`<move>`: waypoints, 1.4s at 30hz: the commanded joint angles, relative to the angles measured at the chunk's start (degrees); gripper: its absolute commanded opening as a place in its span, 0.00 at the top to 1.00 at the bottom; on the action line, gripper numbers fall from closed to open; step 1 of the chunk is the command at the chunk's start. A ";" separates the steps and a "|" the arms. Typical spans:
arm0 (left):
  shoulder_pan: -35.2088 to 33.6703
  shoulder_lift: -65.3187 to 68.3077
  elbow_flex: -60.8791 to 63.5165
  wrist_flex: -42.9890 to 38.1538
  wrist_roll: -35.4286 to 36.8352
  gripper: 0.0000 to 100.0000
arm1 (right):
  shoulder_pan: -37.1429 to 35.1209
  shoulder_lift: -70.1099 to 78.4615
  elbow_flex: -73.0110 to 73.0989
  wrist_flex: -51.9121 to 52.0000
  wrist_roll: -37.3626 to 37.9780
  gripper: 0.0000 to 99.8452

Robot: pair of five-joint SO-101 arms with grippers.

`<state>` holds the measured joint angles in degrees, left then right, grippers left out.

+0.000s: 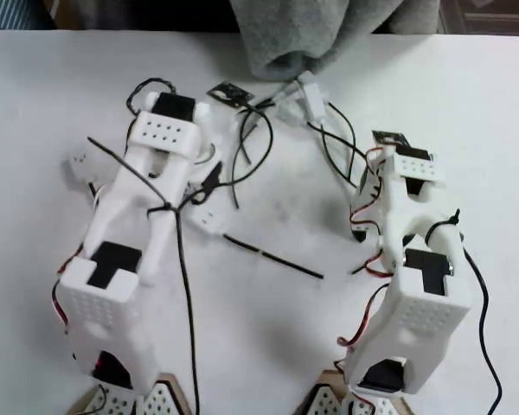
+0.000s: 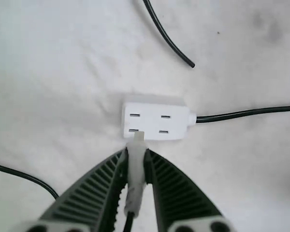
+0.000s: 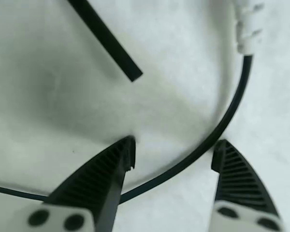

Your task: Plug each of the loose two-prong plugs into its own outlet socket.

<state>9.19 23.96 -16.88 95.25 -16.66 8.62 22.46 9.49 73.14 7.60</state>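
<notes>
Between my left gripper's (image 2: pixel 137 154) dark grey, ribbed fingers (image 2: pixel 99 186) sits a white moulded two-prong plug (image 2: pixel 135 169). Just past the fingertips I see a white rectangular plastic outlet block (image 2: pixel 154 121) with four dark slots, trailing a black cord (image 2: pixel 241 113). Between my right gripper's (image 3: pixel 176 142) black, ridged fingers (image 3: pixel 101 179) runs a glossy black cable (image 3: pixel 203 147), over the white, faintly mottled table surface (image 3: pixel 48 96).

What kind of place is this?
Probably a robotics test bench: a left arm and right arm at a white table, loose black cords, a white outlet block.
</notes>
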 commanded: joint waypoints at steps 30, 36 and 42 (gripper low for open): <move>1.80 2.68 -0.53 -2.81 -13.19 0.97 | 0.48 -0.75 0.35 -0.22 -0.44 0.74; 0.57 0.75 -0.62 -3.08 -13.01 0.97 | 0.48 -0.75 0.35 -0.22 -0.44 0.74; -2.24 1.36 -0.26 -6.07 -13.19 0.97 | 0.48 -0.75 0.35 -0.22 -0.44 0.74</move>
<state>8.22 26.95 -16.97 90.42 -29.14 8.62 22.46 9.49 73.14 7.60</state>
